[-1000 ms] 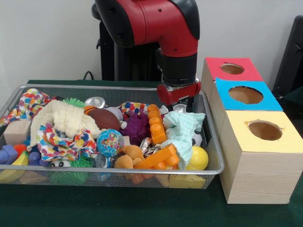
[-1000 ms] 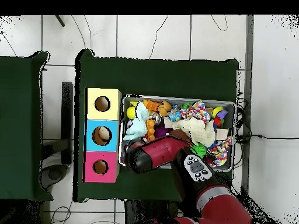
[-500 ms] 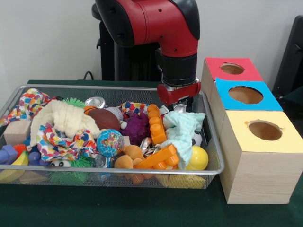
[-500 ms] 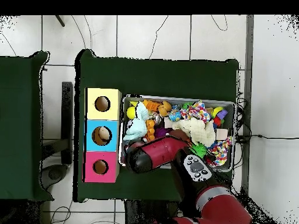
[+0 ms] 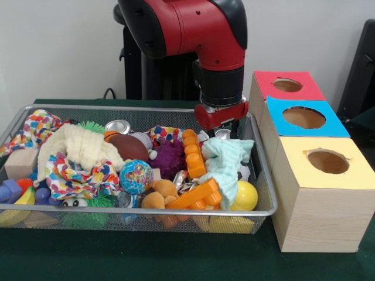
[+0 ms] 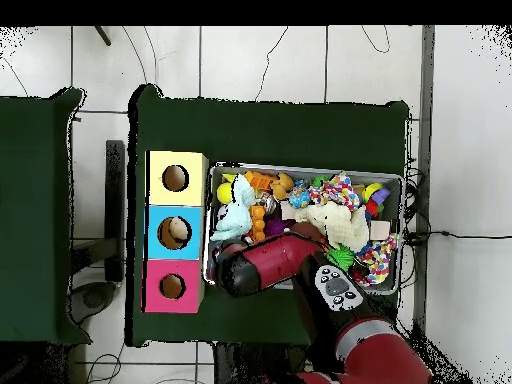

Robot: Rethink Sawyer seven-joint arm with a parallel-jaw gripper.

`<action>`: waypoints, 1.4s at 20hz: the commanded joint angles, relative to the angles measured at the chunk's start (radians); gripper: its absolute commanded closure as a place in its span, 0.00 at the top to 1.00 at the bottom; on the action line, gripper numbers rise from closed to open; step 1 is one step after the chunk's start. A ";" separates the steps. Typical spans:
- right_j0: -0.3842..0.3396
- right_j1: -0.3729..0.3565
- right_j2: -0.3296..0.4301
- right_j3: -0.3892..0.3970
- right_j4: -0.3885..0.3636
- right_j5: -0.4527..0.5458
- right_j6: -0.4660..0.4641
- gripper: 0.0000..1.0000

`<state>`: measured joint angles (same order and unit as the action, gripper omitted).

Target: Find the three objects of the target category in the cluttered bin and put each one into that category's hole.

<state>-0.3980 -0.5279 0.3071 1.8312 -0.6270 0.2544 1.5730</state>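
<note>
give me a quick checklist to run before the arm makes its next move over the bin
1. Pincer over the wire mesh bin, at its far end beside the boxes: ok.
2. Pincer open or shut: open, though it is partly hidden behind the crumpled mint-green cloth.
3. Object held: cannot tell.
4. Round holes in the red-topped box, blue-topped box and yellow-topped box unblocked: ok.
5. Blue-topped box empty: not ok, the overhead view shows something pale inside its hole.
6. Target items exposed: cannot tell, the toys are piled on one another.
</note>
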 commanded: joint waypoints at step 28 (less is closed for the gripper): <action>0.079 -0.244 0.000 0.068 0.125 0.326 0.060 0.00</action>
<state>-0.3370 -0.7249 0.3214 1.8871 -0.5232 0.4604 1.5732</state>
